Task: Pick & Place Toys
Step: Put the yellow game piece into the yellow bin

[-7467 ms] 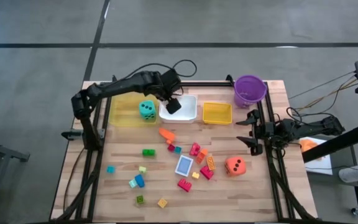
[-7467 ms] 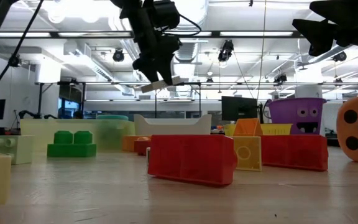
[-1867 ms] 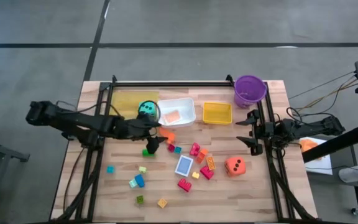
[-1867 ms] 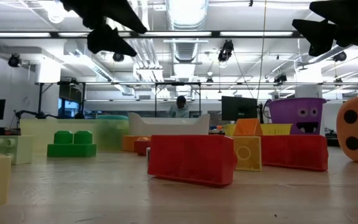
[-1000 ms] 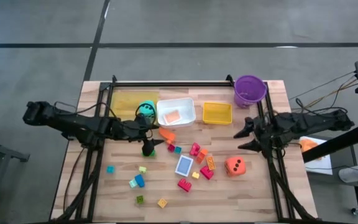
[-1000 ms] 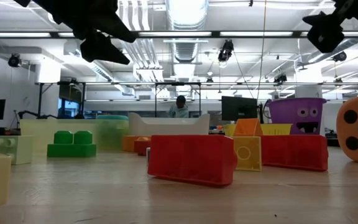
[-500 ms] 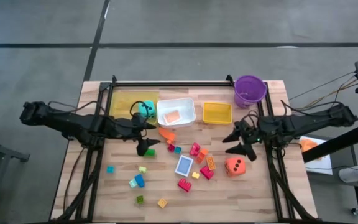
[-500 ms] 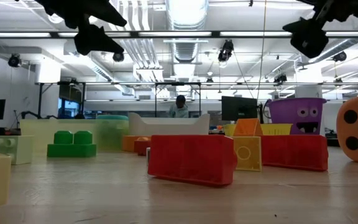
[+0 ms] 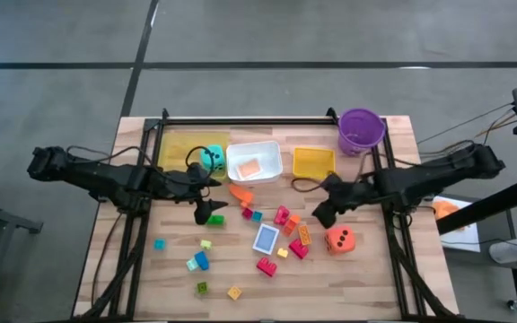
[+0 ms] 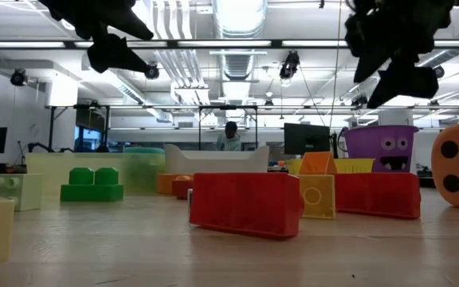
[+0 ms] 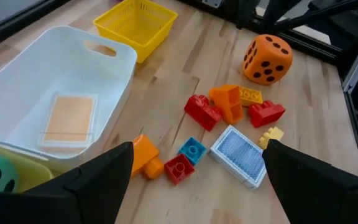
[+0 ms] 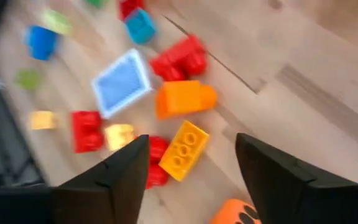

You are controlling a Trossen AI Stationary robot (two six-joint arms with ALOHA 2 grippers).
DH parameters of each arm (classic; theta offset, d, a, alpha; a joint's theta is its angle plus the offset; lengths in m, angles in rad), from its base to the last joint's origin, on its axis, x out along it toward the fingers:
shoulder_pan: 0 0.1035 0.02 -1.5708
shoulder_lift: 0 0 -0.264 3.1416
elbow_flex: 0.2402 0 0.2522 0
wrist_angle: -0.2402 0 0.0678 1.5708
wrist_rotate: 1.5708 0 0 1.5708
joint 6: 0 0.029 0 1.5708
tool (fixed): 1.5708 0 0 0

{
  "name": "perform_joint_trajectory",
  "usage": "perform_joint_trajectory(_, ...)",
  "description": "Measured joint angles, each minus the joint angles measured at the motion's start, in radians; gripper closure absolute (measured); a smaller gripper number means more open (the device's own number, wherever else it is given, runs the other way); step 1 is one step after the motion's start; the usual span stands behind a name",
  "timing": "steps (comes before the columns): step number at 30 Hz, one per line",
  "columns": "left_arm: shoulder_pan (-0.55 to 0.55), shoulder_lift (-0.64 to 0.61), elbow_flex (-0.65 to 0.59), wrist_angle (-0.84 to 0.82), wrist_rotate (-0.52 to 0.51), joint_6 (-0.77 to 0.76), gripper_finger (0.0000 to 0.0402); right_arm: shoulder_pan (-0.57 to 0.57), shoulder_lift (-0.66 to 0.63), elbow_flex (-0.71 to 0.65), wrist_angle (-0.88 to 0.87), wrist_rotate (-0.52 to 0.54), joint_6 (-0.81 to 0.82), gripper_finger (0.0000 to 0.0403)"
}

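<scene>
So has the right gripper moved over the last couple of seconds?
Yes. The right gripper has swung in from the table's right rail toward the middle; it now hangs just left of the orange die, open and empty.

Bench [image 9: 366, 278]: pale wood planks, visible grain, matt finish. Building blocks [image 11: 202, 112]: hard plastic, smooth, slight gloss, studded tops. Orange die [image 11: 265, 58]: matt, soft-looking surface, black dots. White tray [image 11: 73, 56]: smooth plastic, slight sheen, solid walls. Yellow tray [image 11: 136, 22]: plastic, fine mesh walls. Blue card [image 11: 238, 147]: flat, paper-like, fine printed pattern. Orange card [image 11: 69, 120]: flat, matt. Purple bucket [image 9: 361, 130]: smooth plastic. Left pincer [image 11: 194, 180] fingers [image 11: 98, 180]: dark, matt.
</scene>
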Motion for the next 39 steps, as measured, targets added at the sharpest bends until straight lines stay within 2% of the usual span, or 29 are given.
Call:
perform_joint_trajectory(6,0.0,0.0,0.0,-0.011,0.0,-0.007,0.0048,0.05,0.198,0.139,-0.054,-0.008,-0.026,0.0228)
perform_joint_trajectory(9,-0.001,0.0,0.0,-0.011,0.0,-0.007,0.0048,0.068,0.275,0.204,-0.15,-0.009,-0.018,0.024)
perform_joint_trajectory(15,-0.001,0.0,0.0,-0.012,0.0,-0.008,0.0048,0.092,0.404,0.302,-0.321,-0.022,0.002,0.0243)
perform_joint_trajectory(27,0.0,0.0,0.0,-0.014,0.0,-0.025,0.0048,0.098,0.572,0.412,-0.318,-0.06,-0.075,0.0242)
perform_joint_trajectory(30,0.0,0.0,0.0,-0.014,0.0,-0.025,0.0048,0.099,0.587,0.407,-0.32,-0.08,-0.072,0.0227)
perform_joint_trajectory(39,-0.001,0.001,0.0,-0.018,0.0,-0.025,0.0048,0.091,0.584,0.378,-0.296,-0.075,-0.042,0.0121)
